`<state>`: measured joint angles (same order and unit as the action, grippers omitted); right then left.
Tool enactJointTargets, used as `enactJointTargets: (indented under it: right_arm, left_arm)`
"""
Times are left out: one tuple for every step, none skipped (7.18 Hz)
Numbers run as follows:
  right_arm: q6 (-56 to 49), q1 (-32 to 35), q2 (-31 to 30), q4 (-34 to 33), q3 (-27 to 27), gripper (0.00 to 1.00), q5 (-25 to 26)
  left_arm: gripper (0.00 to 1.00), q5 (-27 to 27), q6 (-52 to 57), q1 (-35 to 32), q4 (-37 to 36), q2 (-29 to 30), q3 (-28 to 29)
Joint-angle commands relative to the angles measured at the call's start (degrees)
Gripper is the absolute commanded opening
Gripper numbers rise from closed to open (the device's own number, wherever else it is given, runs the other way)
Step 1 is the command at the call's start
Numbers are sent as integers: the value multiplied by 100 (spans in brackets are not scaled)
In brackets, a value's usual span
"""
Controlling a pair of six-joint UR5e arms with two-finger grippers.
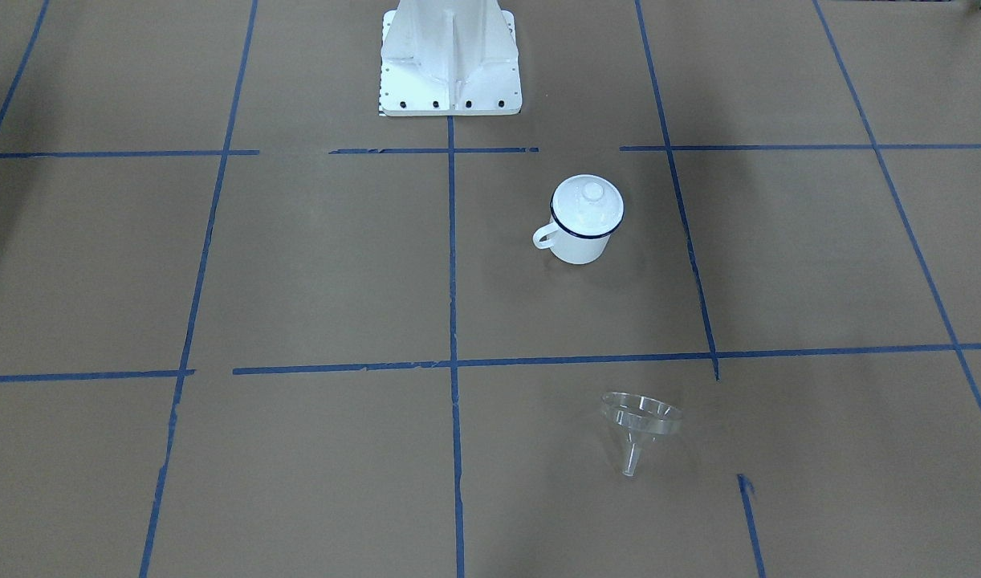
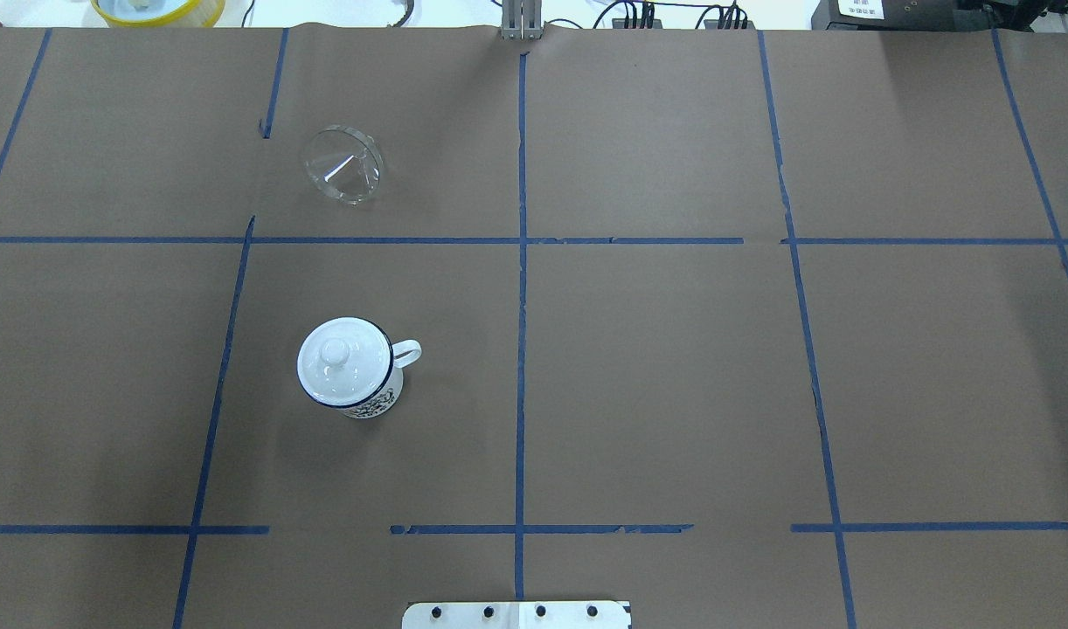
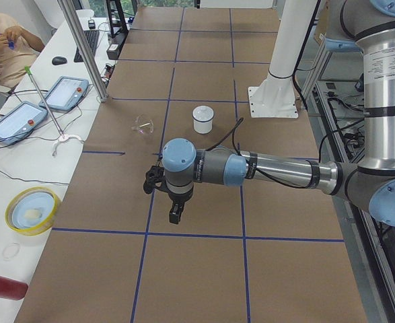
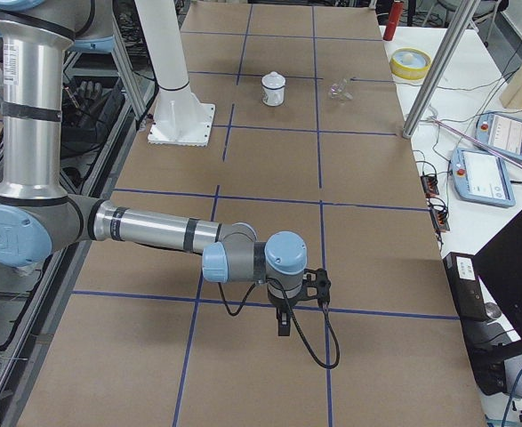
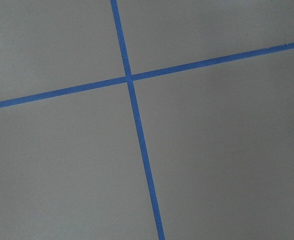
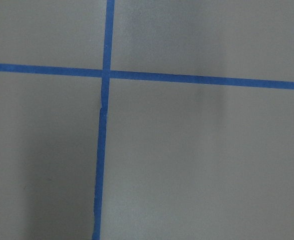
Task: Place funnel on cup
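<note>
1 brown counter (image 2: pixel 674 393). Left tool (image 3: pixel 175 212) and right tool (image 4: pixel 284 322) hang low over it, far from both items; released or clenched, cannot tell. Cup (image 2: pixel 370 405) upright on robot's left half, lid (image 2: pixel 342 360) seated on top. Funnel (image 2: pixel 343 164) lies tipped, farther out, well apart from cup.

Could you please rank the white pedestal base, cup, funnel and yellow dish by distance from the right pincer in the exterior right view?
From the right pincer:
1. The white pedestal base, on the robot's side.
2-3. The cup and the funnel, farther along, side by side: too close to call.
4. The yellow dish, beyond the funnel on the operators' side.
</note>
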<state>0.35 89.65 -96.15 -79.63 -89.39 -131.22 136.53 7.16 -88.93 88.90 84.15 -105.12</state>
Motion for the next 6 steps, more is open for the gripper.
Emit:
enactJointTargets:
  right_arm:
    - [0,0,0,0,0,100,0]
    - [0,0,0,0,0,100,0]
    - [0,0,0,0,0,100,0]
    - [0,0,0,0,0,100,0]
    - [0,0,0,0,0,100,0]
    - [9,0,0,0,0,100,0]
  left_arm:
    - [100,-39,-92,34,-5,834,70]
    - [100,-178,-928,25,-13,1457,88]
    - [100,-214,-1797,25,248,1550,1]
    - [100,-171,-1997,16,990,1386,44]
    - [100,-162,-2060,207,1580,1306,27]
    - [100,-153,-2775,914,1804,1323,-25]
